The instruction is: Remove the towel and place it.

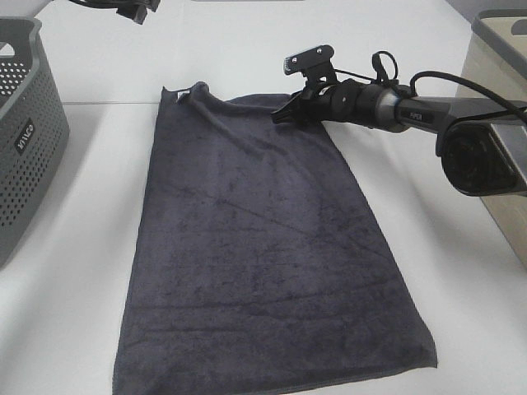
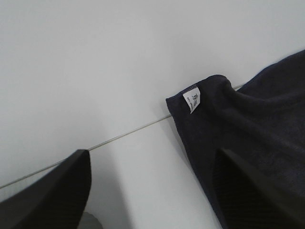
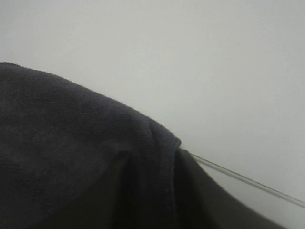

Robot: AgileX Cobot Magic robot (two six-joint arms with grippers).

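Flat on white table (image 1: pixel 74 271), towel (image 1: pixel 263 271); right gripper (image 1: pixel 284 115) pinching its corner, left gripper (image 2: pixel 152 191) open, empty

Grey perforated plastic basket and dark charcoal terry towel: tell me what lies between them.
Nothing: between the grey perforated plastic basket and the dark charcoal terry towel there is only bare white table, as the exterior high view shows.
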